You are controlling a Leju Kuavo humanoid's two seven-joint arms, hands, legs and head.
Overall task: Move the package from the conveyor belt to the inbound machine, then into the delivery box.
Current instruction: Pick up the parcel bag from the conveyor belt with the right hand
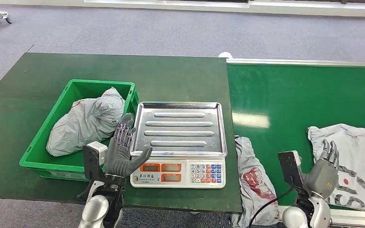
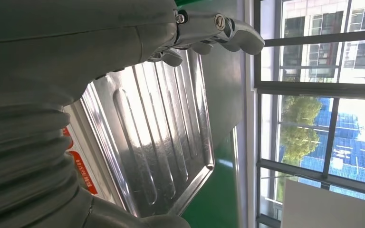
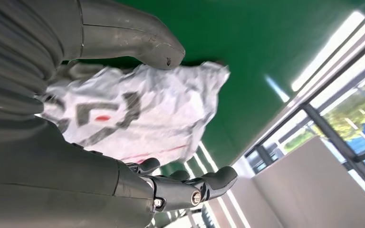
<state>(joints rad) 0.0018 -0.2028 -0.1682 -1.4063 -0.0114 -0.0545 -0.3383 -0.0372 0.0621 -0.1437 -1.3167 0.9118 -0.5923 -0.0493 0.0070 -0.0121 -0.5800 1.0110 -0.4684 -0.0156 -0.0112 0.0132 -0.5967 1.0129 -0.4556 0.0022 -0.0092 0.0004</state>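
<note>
Packages are lying in three places. One grey package [image 1: 361, 159] is resting flat on the green conveyor belt [image 1: 304, 95] at the right, near the robot, with its long axis running left to right and its right end going out of the head view. Its printed face with dark marks and a red spot is pointing up. The right hand [image 1: 324, 172] is hovering at the near left end of this package, palm turned toward it, fingers [image 1: 330, 151] pointing to the far side and spread apart, grasping nothing. In the right wrist view the package [image 3: 138, 114] is sitting between the thick thumb [image 3: 133, 35] and the darker fingers [image 3: 190, 187], but whether they are touching it is not possible to tell.

A second grey package [image 1: 253, 183] with a red print is hanging over the near edge, in the gap between the dark green table [image 1: 100, 71] and the belt, its long axis running near to far.

A third grey package [image 1: 88, 121] is lying in the green delivery box [image 1: 43, 156] on the table's left part, its long axis going diagonally from near left to far right.

The left hand [image 1: 122, 154] is standing upright between the box and the inbound machine [image 1: 178, 142], a scale with a steel tray, fingers straight and released, thumb reaching toward the near left corner of the tray.
</note>
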